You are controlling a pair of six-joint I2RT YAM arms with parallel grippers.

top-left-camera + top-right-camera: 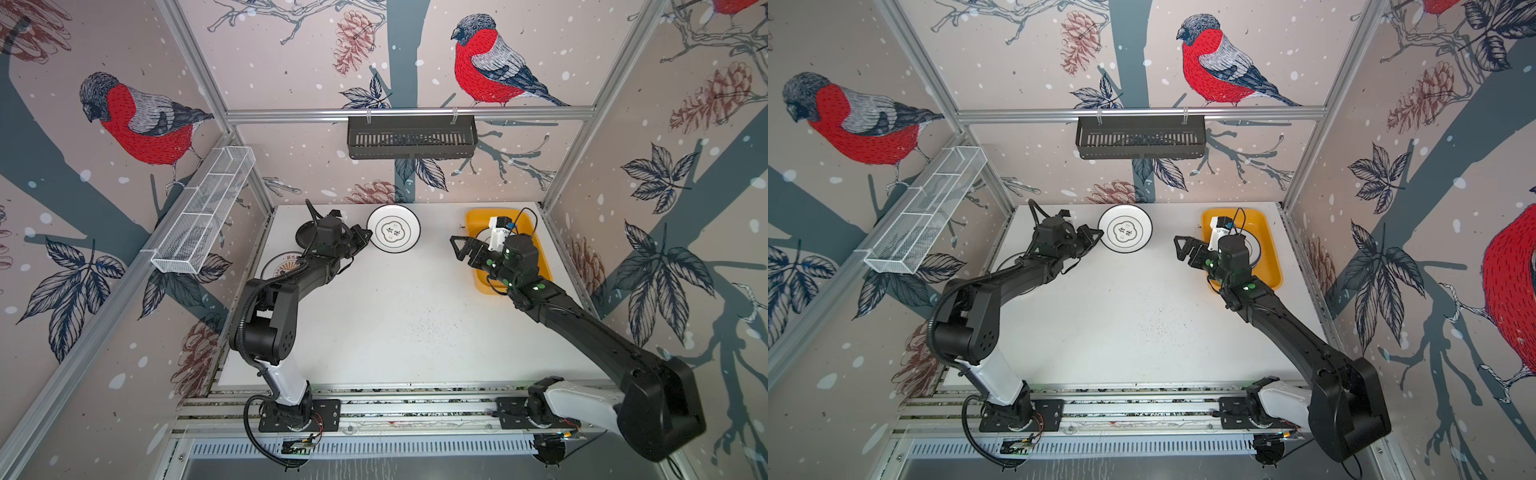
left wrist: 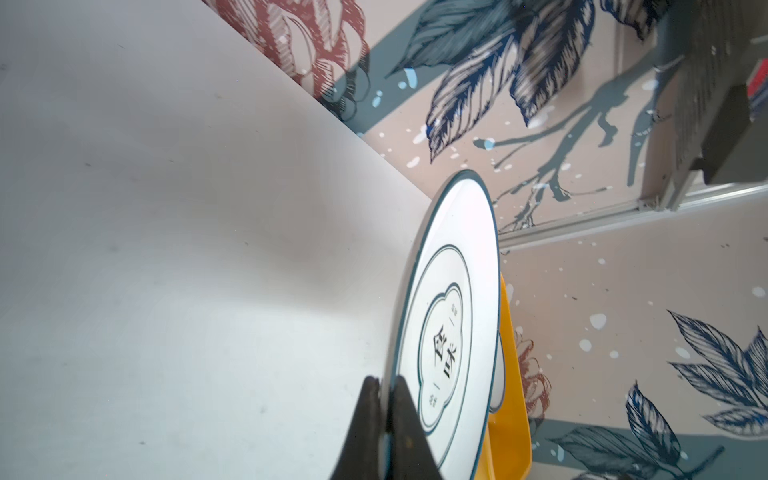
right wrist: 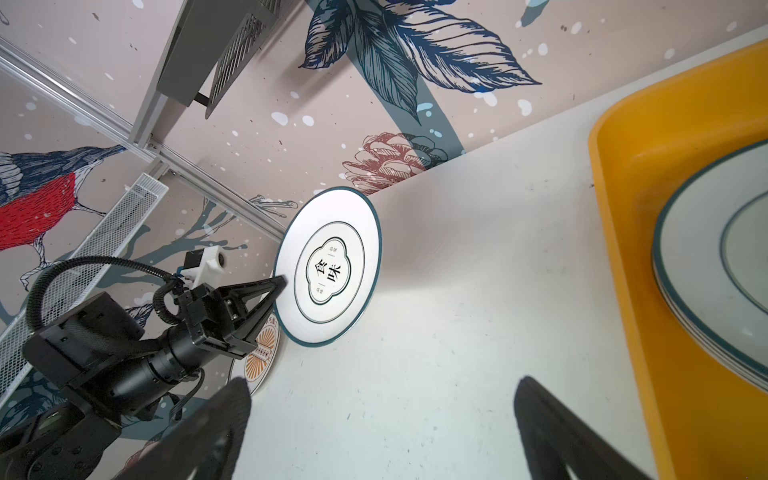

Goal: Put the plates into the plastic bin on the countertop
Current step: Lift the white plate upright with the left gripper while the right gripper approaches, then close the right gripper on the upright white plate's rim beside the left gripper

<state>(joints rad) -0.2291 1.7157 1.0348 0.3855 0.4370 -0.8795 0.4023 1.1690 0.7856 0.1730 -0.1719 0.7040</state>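
found left claw (image 2: 385,382) nearest, clamped shut on the rim of a white plate (image 2: 453,316) with a dark quatrefoil mark. saw that plate (image 1: 393,228) face up near the back of the counter (image 1: 395,324), well apart from the bin (image 1: 544,266). noted a shadow beside it in the right wrist view, so judged it lifted rather than lying flat. found right claw (image 1: 457,249) spread wide and holding nothing, hanging between plate and bin, fingers turned toward the plate.

counted as done: a stack (image 3: 685,270) of white plates lying in the bin (image 3: 623,208), at least two by the layered rims. could not get a full count, with the right wrist covering most of it in both top views.

counted as left: the gripped plate, plus a black plate (image 1: 305,235) and a sunburst plate (image 1: 278,266) at the left side of the counter, both half hidden under the left arm. could not rule out more beneath that arm.

judged the task partly done: one plate in transit, at least two waiting. guessed at a handover to the right claw or a straight carry across to the bin; could not tell which. flagged the thin rim grip as the weak point, a smooth plate being likely to tip or slip.
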